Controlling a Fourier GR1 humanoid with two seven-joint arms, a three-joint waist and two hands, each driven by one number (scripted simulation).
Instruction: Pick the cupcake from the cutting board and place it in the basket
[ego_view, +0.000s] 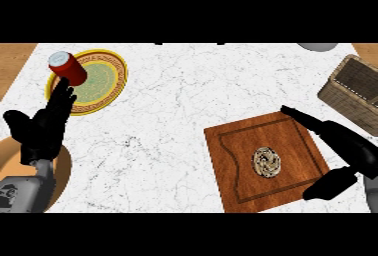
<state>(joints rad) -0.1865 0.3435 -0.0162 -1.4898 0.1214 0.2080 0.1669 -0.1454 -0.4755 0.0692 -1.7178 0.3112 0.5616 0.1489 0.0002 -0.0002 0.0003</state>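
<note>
Nearest, at the right: right hand (353, 152) spread wide over the right edge of the cutting board (229, 145), fingers straight along the far side, thumb low by the near corner, clamped on nothing. Between them, well apart from both: cupcake (266, 162), upright near the board's middle, swirled top facing up, untouched. Likely light, soft and easily crushed; topping probably smeary. Best taken low on the sides, round the wrapper, never on top. At the left edge: left hand (46, 122) resting open, fingers up. Further off at the right: wicker basket (341, 89), well apart from the board. Far left: red can (68, 67) standing on the rim of a yellow-bordered plate (111, 82).
</note>
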